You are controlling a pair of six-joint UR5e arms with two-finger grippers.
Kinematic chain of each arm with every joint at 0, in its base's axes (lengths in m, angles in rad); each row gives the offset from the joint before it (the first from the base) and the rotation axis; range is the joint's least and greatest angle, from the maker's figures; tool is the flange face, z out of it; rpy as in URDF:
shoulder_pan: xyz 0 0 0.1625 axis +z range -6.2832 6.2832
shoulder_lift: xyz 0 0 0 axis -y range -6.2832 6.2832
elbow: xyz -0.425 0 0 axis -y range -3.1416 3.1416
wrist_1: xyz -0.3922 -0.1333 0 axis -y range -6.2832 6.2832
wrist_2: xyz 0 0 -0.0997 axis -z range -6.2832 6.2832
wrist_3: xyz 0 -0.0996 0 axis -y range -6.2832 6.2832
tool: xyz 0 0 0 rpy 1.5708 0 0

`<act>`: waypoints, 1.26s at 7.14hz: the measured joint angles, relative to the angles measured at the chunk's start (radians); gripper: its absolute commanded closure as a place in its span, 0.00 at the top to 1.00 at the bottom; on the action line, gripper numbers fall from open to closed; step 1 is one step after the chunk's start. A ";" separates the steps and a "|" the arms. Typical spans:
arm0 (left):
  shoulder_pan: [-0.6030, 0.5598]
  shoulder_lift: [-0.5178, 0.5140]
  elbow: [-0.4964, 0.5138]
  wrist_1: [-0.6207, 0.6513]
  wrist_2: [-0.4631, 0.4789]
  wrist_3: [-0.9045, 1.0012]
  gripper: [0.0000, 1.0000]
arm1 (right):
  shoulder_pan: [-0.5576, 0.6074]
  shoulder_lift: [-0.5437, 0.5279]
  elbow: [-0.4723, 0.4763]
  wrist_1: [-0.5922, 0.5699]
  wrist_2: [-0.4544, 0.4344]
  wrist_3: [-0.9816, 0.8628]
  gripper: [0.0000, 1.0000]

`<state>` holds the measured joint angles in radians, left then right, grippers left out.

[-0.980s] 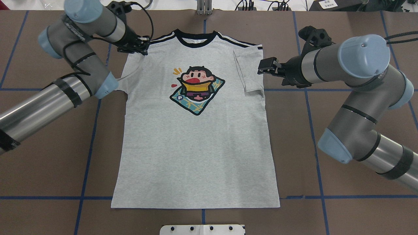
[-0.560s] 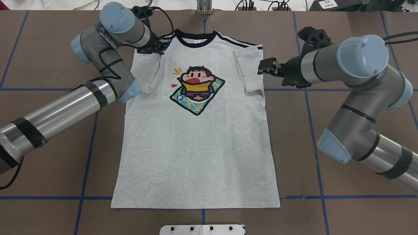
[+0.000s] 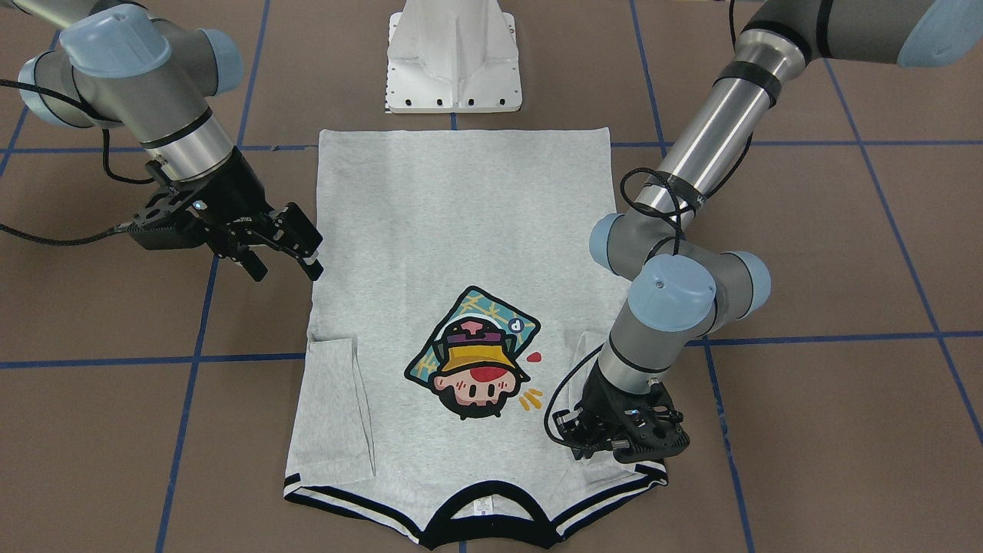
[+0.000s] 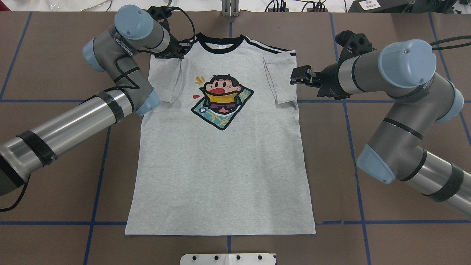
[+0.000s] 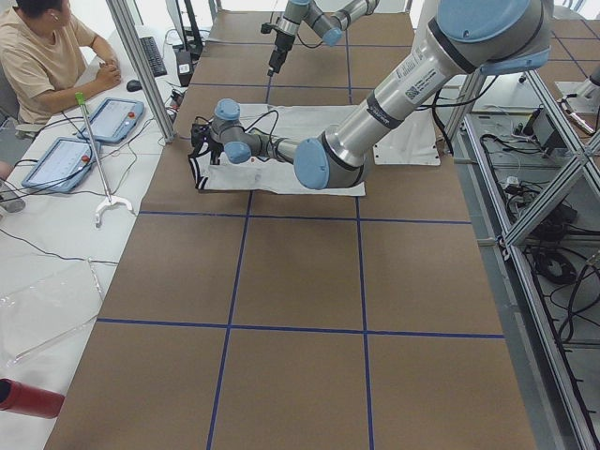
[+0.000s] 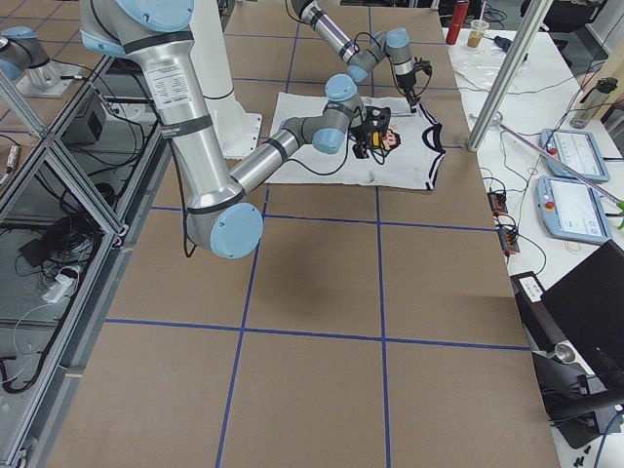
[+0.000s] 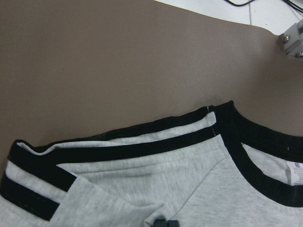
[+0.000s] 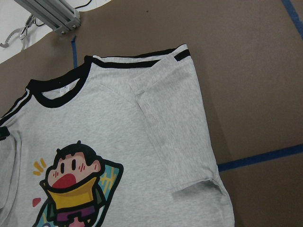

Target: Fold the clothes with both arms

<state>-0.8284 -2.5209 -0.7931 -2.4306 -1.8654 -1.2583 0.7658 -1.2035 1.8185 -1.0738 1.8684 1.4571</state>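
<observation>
Your right end effector [image 3: 288, 270] hangs open and empty beside the T-shirt [image 3: 461, 223]. Your left end effector [image 3: 618, 442] is over its shoulder, and I cannot tell its grip.

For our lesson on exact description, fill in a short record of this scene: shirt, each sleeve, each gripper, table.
Shirt: flat, print up, collar far from the robot.
Left sleeve: folded in over the front.
Right sleeve: folded in too.
Left gripper: low at the left shoulder, jaws hidden.
Right gripper: open, at the shirt's edge by the right sleeve.
Table: brown, blue grid lines.
</observation>
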 measured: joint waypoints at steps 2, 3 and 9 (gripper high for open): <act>0.000 0.045 -0.105 -0.001 -0.022 -0.006 0.65 | -0.017 -0.004 0.005 -0.033 -0.006 0.004 1.00; 0.000 0.109 -0.208 0.001 -0.064 -0.011 0.66 | -0.059 -0.004 0.028 -0.101 -0.041 0.012 0.99; 0.036 0.580 -0.833 0.003 -0.228 -0.088 1.00 | -0.545 -0.138 0.266 -0.464 -0.254 0.562 0.94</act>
<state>-0.7925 -1.9412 -1.6261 -2.4280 -2.0934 -1.3467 0.2208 -1.3415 2.0842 -1.5378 1.6144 2.0193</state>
